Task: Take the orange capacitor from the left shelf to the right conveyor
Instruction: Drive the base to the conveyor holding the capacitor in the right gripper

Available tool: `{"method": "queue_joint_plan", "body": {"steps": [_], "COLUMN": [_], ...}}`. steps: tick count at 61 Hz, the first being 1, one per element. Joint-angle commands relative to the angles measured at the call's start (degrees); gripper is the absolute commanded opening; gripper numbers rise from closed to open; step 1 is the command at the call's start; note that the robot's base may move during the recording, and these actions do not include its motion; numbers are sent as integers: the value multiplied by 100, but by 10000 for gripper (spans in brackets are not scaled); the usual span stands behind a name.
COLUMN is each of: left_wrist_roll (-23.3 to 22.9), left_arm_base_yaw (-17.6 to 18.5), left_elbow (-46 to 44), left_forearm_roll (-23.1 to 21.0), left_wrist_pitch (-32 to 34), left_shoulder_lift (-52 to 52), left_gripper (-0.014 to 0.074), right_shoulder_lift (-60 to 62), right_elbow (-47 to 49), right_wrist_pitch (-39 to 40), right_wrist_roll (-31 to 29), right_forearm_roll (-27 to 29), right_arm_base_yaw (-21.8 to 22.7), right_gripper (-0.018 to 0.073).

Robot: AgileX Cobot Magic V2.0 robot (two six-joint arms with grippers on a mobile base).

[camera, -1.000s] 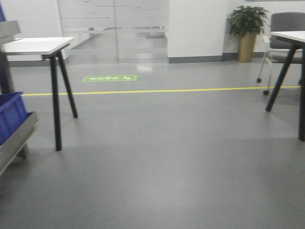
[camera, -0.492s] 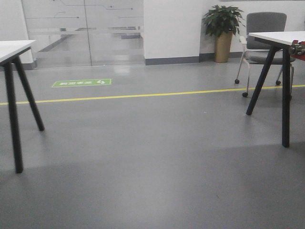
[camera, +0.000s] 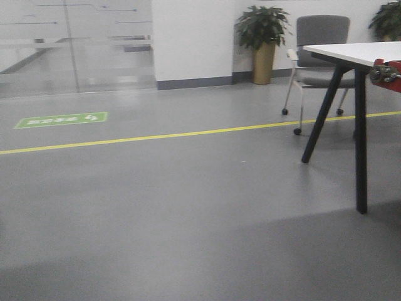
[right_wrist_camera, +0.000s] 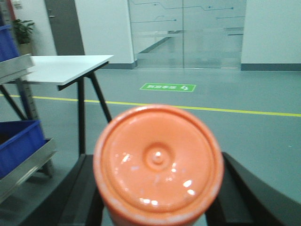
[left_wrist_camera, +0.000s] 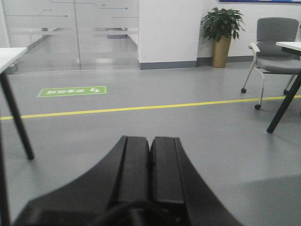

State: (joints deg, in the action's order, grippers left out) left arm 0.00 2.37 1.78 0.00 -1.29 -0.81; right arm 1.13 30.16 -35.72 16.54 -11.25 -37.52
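You've swung right toward the right conveyor (camera: 393, 83); right fingers (right_wrist_camera: 256, 197) clasp the orange capacitor (right_wrist_camera: 157, 162), left fingers (left_wrist_camera: 134, 172) pressed together, empty.

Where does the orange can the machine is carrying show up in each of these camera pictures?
Front view: not in it.
Left wrist view: not in it; the left gripper is shut on nothing.
Right wrist view: the orange capacitor fills the lower middle, top towards the camera, clamped in the right gripper.
Shared landmark: the green floor sign, just beyond the yellow line, in all three.
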Motion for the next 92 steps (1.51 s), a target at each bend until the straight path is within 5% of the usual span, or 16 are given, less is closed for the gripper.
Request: {"method": "queue_joint_plan", "body": {"steps": [1, 92], "left_wrist_roll": [0, 0], "left_arm_base_yaw": [10, 24], "left_elbow": [-33, -33], "left_forearm_roll": [-34, -34], "left_wrist_pitch": [473, 473], "left_shoulder_lift": [-56, -56], "left_gripper": [-105, -105], "right_shoulder_lift": [11, 11], "right_elbow": [144, 144], "right_wrist_pitch": [522, 527], "right_wrist_roll": [-9, -9], "right_forearm_roll": [-101, -101], "right_arm_base_yaw": [17, 17], "right_gripper": [49, 49]}}
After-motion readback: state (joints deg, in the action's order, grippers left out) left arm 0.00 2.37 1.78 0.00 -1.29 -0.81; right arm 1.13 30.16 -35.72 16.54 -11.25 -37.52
